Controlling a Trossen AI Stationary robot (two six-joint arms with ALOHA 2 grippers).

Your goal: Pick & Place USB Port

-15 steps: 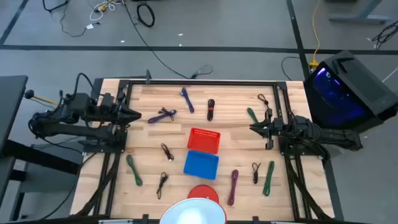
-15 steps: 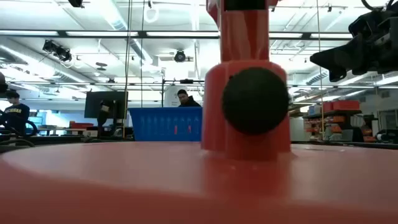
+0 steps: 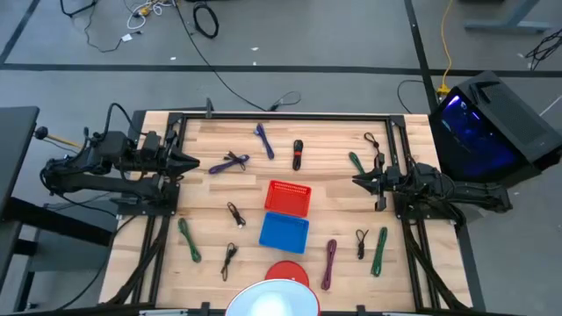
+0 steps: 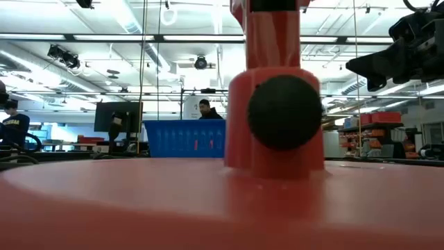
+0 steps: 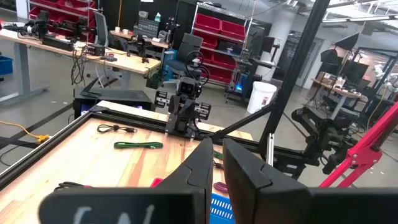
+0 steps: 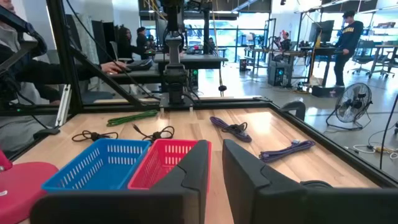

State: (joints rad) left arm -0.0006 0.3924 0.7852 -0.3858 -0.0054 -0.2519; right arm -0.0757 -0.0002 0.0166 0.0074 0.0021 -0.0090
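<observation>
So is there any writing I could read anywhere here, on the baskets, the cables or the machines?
None can be read.
Red basket: no lettering shows.
Blue basket: no lettering shows.
Person's dark shirt in the low view: pale lettering, too blurred to read.
Grey strip in the left wrist view: faint marks, unreadable.

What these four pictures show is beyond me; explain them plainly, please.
This is a robot with two dark arms at a wooden table. The high picture looks straight down: the left gripper and right gripper are at opposite sides, holding nothing. Between them sit a red basket and a blue basket, with short cables, such as a purple cable, scattered around. The low picture looks level across the table, mostly blocked by a red object. The other two come from cameras on each wrist, looking across the table past that arm's own gripper.
</observation>
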